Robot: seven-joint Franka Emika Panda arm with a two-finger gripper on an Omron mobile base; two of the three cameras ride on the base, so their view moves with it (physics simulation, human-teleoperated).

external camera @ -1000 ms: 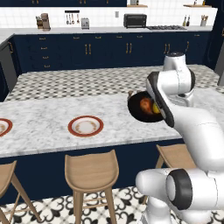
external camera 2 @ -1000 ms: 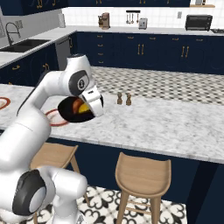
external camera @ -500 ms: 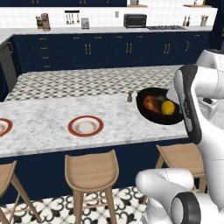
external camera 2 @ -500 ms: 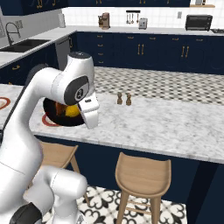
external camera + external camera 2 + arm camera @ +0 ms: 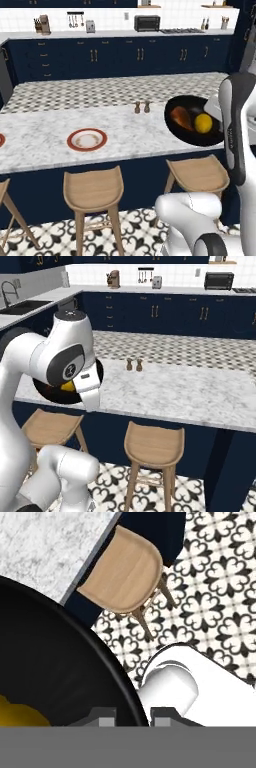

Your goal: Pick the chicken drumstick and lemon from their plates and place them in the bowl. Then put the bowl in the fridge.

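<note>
Two items in bowl (image 5: 194, 122): drumstick (image 5: 181, 118), lemon (image 5: 203, 123). Gripper (image 5: 132, 716) clamped on bowl rim, bowl lifted at counter (image 5: 45, 140) edge, above stool (image 5: 196, 175).

Black bowl (image 5: 192, 134) holds drumstick (image 5: 181, 118) beside lemon (image 5: 203, 123).

We see flat, even rendered light in all three views, with no single source to be made out. The white-grey marbled surface (image 5: 45, 140) reads bright and glare-free. The round wooden stools (image 5: 95, 187) throw only faint shadows on the black-and-white patterned floor (image 5: 220, 587). The navy cabinets (image 5: 165, 313) stay dark yet legible. Both base views look soft and slightly blurred; fine edges smear. In the hand view the round shallow black bowl (image 5: 55, 677) shows a thin pale highlight along its rim.
</note>
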